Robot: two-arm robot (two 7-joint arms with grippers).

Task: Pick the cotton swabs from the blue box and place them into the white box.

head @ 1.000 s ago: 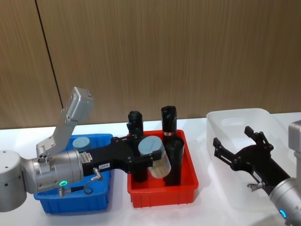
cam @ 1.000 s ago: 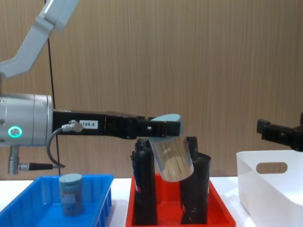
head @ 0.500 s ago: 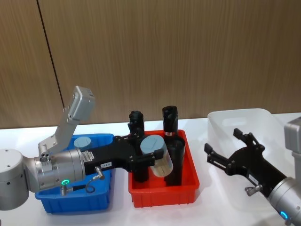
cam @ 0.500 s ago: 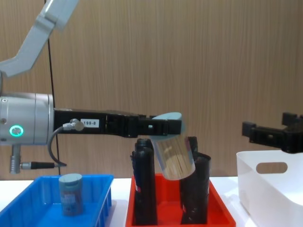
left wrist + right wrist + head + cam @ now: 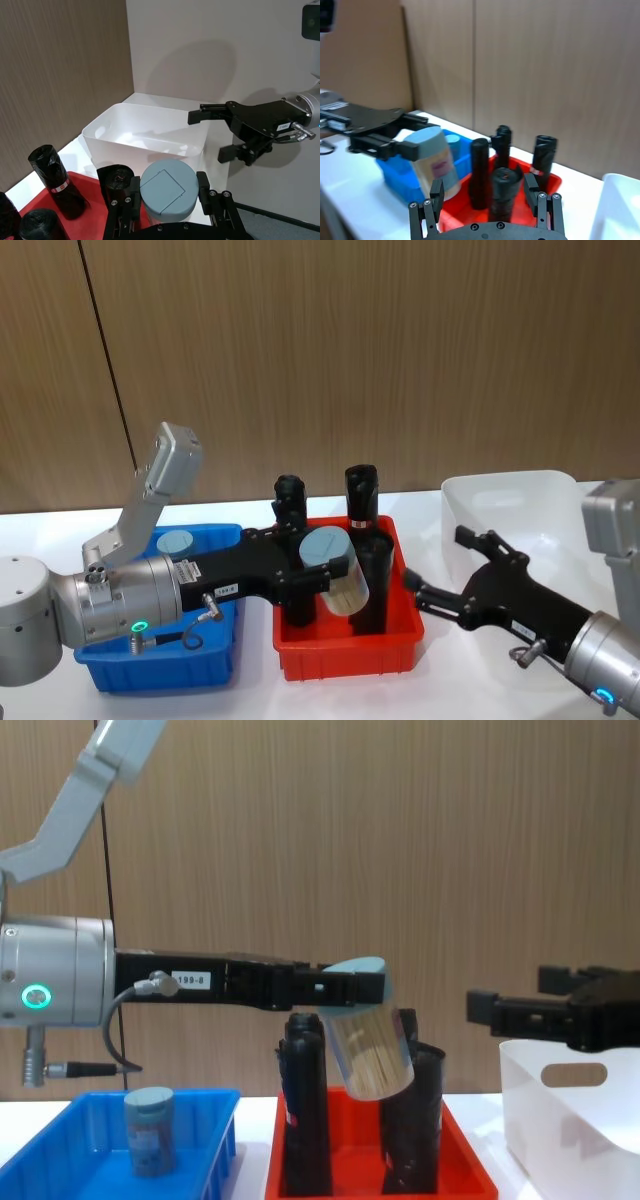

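Observation:
My left gripper (image 5: 322, 567) is shut on a clear jar of cotton swabs (image 5: 338, 570) with a grey-blue lid. It holds the jar tilted in the air over the red tray, as the chest view also shows (image 5: 368, 1052). In the left wrist view the lid (image 5: 166, 188) faces the camera between the jaws. A second jar (image 5: 173, 543) stands upright in the blue box (image 5: 160, 672). My right gripper (image 5: 437, 563) is open in the air between the red tray and the white box (image 5: 500, 495), pointing at the held jar with a gap between them.
A red tray (image 5: 340, 657) sits between the two boxes and holds several tall black wrapped rolls (image 5: 360, 495) standing upright below and around the held jar. A wooden wall runs behind the white table.
My right gripper has moved left, from over the white box toward the held jar. The left arm and its jar have stayed almost in place.

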